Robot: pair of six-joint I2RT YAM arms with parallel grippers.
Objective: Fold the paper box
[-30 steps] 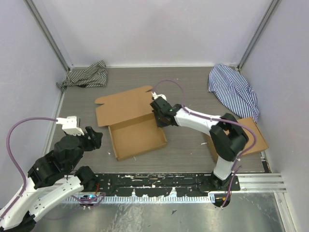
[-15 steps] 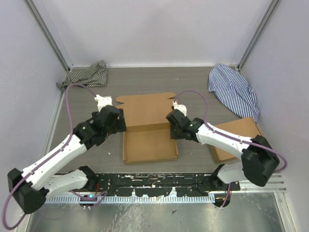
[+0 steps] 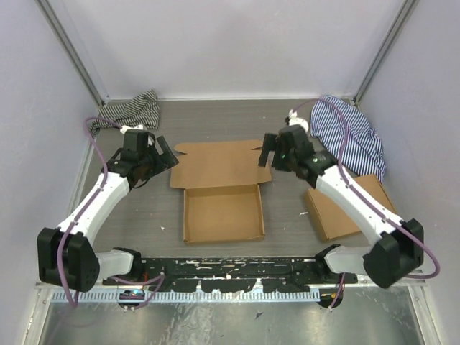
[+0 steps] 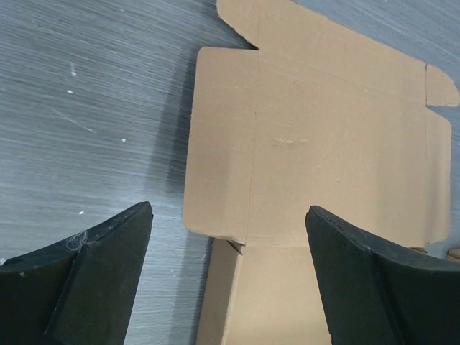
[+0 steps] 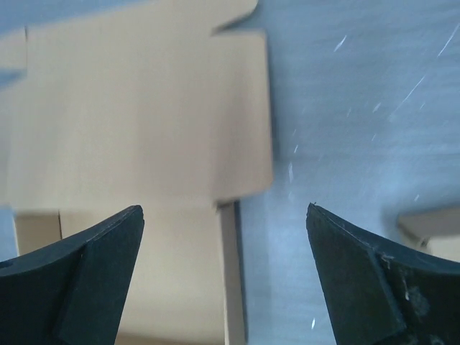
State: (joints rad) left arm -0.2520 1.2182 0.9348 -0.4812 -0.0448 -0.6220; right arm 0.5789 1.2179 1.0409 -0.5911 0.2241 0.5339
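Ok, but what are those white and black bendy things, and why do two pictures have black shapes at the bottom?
Those are two robot arms, bolted to the near edge of a grey table. The wide picture comes from a camera above and behind them. The other two come from little cameras on the arms' wrists, so the black shapes are each arm's own fingers.

On the table lies a plain brown cardboard box, half folded: a shallow tray with its lid spread open behind it. The left gripper and the right gripper hover at the lid's two sides, both open and holding nothing.

There is also a second brown cardboard box on the right, a dark striped cloth far left, and a blue striped cloth far right.
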